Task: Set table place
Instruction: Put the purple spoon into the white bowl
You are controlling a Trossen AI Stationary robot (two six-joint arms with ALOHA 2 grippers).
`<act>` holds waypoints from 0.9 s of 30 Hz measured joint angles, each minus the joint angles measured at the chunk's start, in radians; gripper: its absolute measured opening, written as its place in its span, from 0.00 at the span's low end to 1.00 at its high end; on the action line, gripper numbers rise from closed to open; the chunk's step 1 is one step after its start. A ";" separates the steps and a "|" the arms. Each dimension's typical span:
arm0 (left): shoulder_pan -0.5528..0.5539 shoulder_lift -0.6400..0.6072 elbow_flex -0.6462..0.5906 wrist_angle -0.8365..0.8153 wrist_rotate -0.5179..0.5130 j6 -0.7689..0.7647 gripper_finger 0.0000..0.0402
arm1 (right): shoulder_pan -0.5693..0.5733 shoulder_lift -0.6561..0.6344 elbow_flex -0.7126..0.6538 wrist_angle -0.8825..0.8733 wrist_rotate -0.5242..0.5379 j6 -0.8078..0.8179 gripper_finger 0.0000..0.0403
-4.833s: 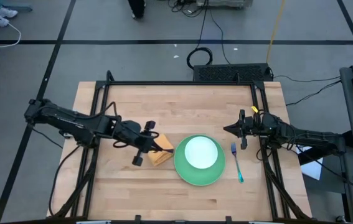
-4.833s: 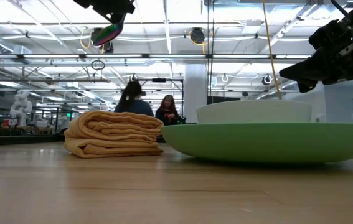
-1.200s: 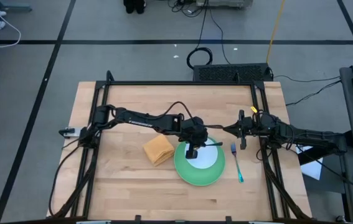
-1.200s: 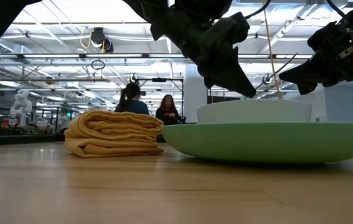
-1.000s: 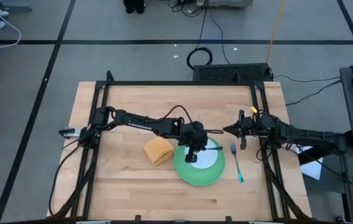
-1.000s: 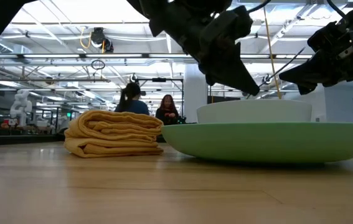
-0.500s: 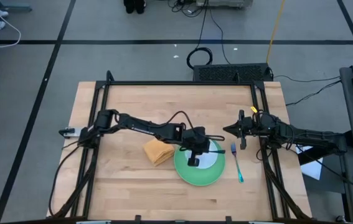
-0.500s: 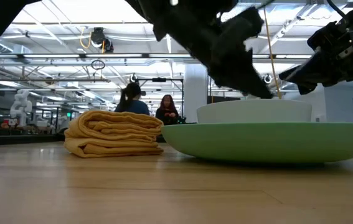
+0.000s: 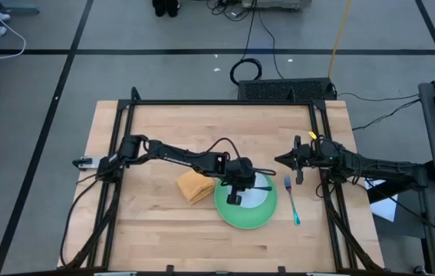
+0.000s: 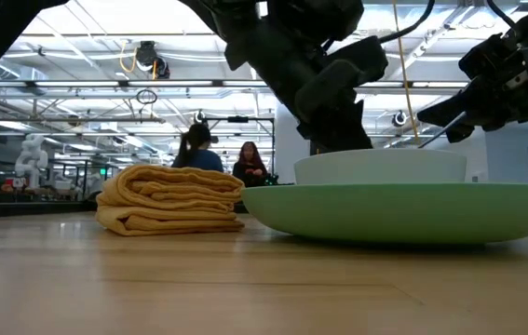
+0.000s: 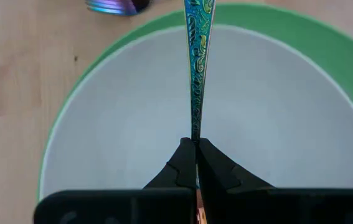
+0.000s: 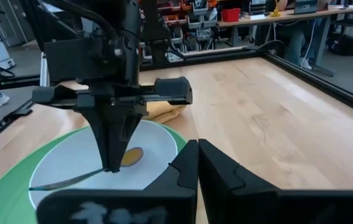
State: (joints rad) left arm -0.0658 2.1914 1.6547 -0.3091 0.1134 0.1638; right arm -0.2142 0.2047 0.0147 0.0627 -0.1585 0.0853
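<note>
The green plate [image 9: 266, 218] lies near the table's front middle, with the white bowl [image 9: 260, 198] standing on it. The folded orange napkin [image 9: 195, 185] lies flat on the table left of the plate. The blue-handled fork [image 9: 291, 201] lies on the table right of the plate. My left gripper [image 9: 235, 197] stands over the bowl, shut on the spoon [image 11: 196, 68], whose teal handle sticks out toward the table's right. My right gripper [image 12: 198, 155] is shut and empty, above the table's right side beyond the fork. My left gripper pinches the spoon between its two fingers at the neck [image 11: 193, 135], where the handle meets the reddish bowl [image 12: 131, 155]. The fingers point down from above and lie across the spoon. The spoon hangs tilted, its handle end up, over the white bowl's inside [image 12: 70, 168]; whether it touches the bowl, I cannot tell.
A black frame rail [image 9: 225, 102] runs along the table's far side, with rails down both sides. Bare wood lies behind the plate and along the front edge [image 9: 163, 245]. People stand in the room far behind the table [image 10: 198, 149].
My left gripper, still shut on the spoon, has gone down and toward the table's right, to over the white bowl. It has turned a little and still points down at a slant. My right gripper has kept still.
</note>
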 joint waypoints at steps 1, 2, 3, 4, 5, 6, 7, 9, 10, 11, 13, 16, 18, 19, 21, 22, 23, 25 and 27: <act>0.000 0.000 0.000 -0.009 0.003 0.006 0.00 | 0.000 0.000 0.000 0.001 0.000 0.000 0.00; 0.000 0.000 0.000 -0.012 0.002 0.010 0.00 | 0.000 0.000 0.000 0.005 0.000 0.000 0.00; 0.000 0.000 0.000 -0.010 -0.002 0.010 0.00 | 0.000 0.000 0.000 0.009 0.000 0.000 0.00; 0.000 0.000 0.000 -0.010 -0.009 0.011 0.00 | 0.000 0.000 0.000 0.011 0.000 0.000 0.00; 0.000 0.000 0.000 -0.010 -0.009 0.011 0.00 | 0.000 0.000 0.000 0.015 0.000 0.000 0.00; 0.000 0.000 0.000 -0.009 -0.010 0.011 0.00 | 0.000 0.000 0.000 0.022 0.000 0.000 0.00; 0.000 0.000 0.000 -0.010 -0.009 0.012 0.00 | 0.000 0.000 0.000 0.027 0.000 0.000 0.00; 0.000 0.000 0.000 -0.020 -0.009 0.025 0.00 | 0.000 0.000 0.000 0.030 0.000 0.000 0.00; 0.000 0.000 0.000 -0.029 -0.010 0.033 0.00 | 0.000 0.000 0.000 0.031 0.000 0.000 0.00; 0.001 0.000 0.000 -0.040 -0.010 0.039 0.00 | 0.000 0.000 0.000 0.031 0.000 0.000 0.00; 0.001 0.012 0.000 -0.036 -0.011 0.042 0.00 | 0.000 0.000 0.000 0.031 0.000 -0.003 0.00; 0.001 0.018 -0.001 -0.047 -0.014 0.046 0.00 | 0.000 0.000 0.000 0.032 0.000 -0.003 0.00; 0.001 0.016 0.000 -0.041 -0.017 0.053 0.00 | 0.000 0.001 0.000 0.031 0.000 -0.003 0.00; 0.000 0.016 0.000 -0.041 -0.018 0.053 0.00 | 0.000 0.001 0.000 0.032 0.000 -0.003 0.00; 0.001 0.016 0.000 -0.045 -0.018 0.053 0.00 | 0.000 0.002 0.000 0.031 0.000 -0.002 0.00; 0.001 0.016 0.000 -0.049 -0.019 0.053 0.00 | 0.000 0.002 0.000 0.031 0.000 -0.002 0.00; 0.001 0.016 0.000 -0.049 -0.019 0.053 0.00 | 0.000 0.002 0.000 0.031 0.000 -0.002 0.00; 0.001 0.016 0.000 -0.053 -0.019 0.060 0.00 | 0.000 0.002 0.000 0.031 0.000 -0.003 0.00; 0.000 0.016 0.000 -0.064 -0.019 0.064 0.00 | 0.000 0.002 0.000 0.031 0.000 -0.003 0.00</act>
State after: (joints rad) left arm -0.0654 2.2074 1.6547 -0.3727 0.0944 0.2276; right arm -0.2144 0.2066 0.0145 0.0937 -0.1584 0.0822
